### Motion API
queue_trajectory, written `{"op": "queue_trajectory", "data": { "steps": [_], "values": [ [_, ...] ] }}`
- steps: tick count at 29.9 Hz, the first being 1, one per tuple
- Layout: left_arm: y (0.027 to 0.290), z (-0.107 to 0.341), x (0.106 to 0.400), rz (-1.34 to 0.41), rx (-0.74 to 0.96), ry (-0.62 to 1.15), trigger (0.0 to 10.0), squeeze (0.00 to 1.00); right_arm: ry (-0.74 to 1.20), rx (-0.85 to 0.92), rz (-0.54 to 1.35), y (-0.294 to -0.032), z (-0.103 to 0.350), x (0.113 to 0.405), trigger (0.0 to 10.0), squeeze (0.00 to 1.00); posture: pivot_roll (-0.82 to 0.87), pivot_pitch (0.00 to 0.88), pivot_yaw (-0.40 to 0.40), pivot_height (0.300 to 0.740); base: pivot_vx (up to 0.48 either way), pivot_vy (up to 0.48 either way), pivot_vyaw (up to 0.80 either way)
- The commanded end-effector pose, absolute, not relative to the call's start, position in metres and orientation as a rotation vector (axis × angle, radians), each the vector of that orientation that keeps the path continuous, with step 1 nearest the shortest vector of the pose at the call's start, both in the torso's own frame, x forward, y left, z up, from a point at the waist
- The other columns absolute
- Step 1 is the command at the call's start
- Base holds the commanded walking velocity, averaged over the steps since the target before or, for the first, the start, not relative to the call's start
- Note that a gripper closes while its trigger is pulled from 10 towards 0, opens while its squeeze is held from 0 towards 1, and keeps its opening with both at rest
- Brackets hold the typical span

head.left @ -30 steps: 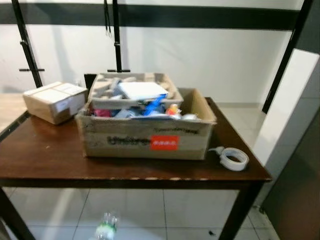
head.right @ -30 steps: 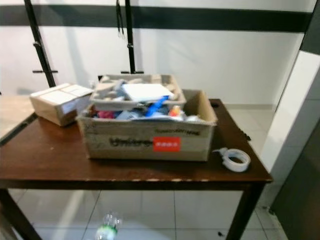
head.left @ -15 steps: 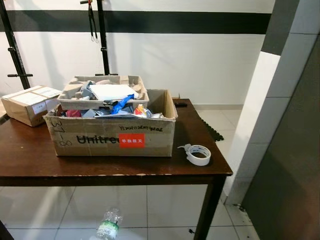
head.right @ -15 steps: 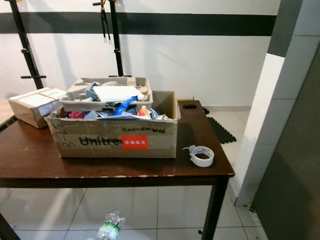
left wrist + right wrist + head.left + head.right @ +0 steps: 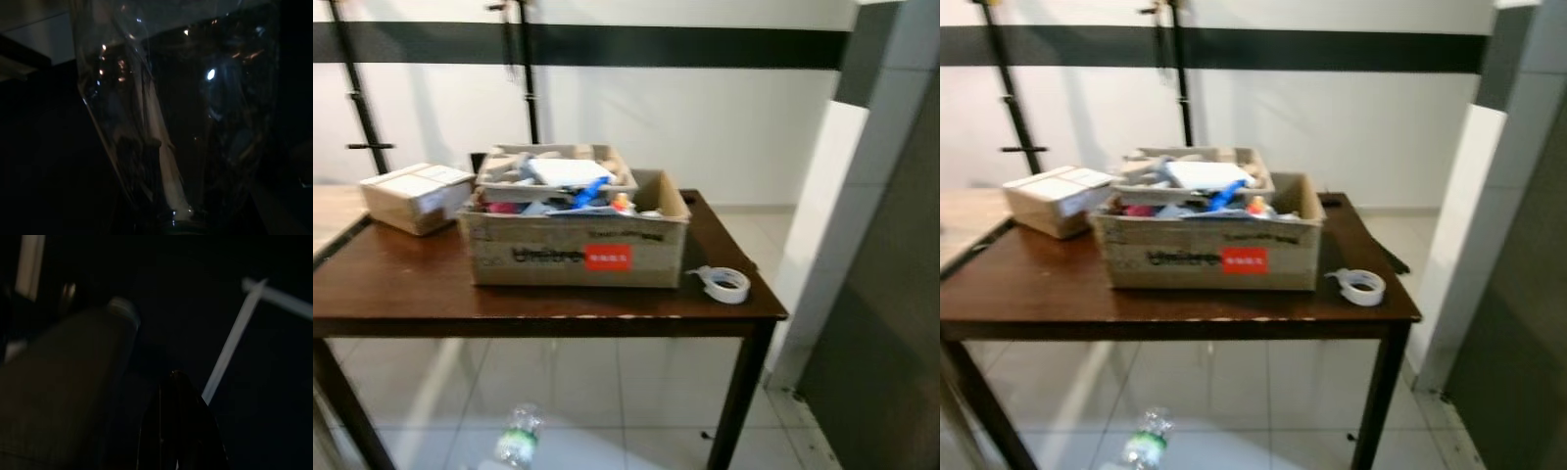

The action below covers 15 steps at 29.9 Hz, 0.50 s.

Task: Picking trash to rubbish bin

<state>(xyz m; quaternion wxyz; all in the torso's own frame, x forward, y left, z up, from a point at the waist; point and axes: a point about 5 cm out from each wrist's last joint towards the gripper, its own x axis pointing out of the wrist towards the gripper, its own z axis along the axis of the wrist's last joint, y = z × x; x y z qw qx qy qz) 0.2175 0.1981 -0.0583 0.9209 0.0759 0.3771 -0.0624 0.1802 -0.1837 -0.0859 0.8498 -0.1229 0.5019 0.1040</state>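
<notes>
A: What lay nearest?

B: A clear plastic bottle was held in my left gripper at about six o'clock, in front of the table's near edge; the views were blurred.

A: And further off?

B: A dark wooden table carried a cardboard box with a red label, crammed with mixed trash; a grey tray holding a white sheet sat on its far part. A roll of tape lay at three o'clock from the box; a small sealed carton stood at ten o'clock.

A: The arms?

B: The left wrist view was dark, with crinkled clear plastic close before the camera; that gripper's jaws held the bottle. The right gripper hung in shade, its fingers pressed together.
</notes>
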Motion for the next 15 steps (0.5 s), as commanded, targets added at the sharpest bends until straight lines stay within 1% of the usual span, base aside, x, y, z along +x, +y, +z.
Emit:
{"op": "queue_trajectory", "data": {
  "steps": [1,15],
  "values": [
    [0.2006,-0.0586,0.2165,-0.117,0.154,0.781,10.0,0.00,1.074,-0.255,0.213,-0.1855,-0.0877,0.1763,10.0,0.00,-0.04,0.088,-0.033,0.740,0.000,0.000,0.00],
    [0.2045,-0.0581,0.2164,-0.111,0.156,0.786,10.0,0.00,1.077,-0.254,0.218,-0.1855,-0.0882,0.1752,10.0,0.00,-0.04,0.088,-0.034,0.740,0.000,0.000,0.00]
  ]
}}
